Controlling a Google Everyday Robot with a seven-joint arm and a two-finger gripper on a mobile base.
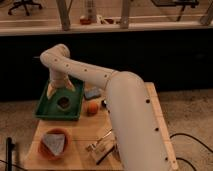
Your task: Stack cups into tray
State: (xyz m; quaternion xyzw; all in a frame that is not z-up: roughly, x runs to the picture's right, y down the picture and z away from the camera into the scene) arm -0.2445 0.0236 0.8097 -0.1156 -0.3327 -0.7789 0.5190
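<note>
Green tray (46, 111) at table's left edge, spread gripper (62, 92) jaws above cup (63, 102) inside.

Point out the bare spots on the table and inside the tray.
Bare wood lies between the shallow green plastic tray and the orange-brown bowl with grey cloth. Tray floor left of the pale cup is free. The open pincer hangs over the cup. Crowded: beside the small orange ball and the white arm.
</note>
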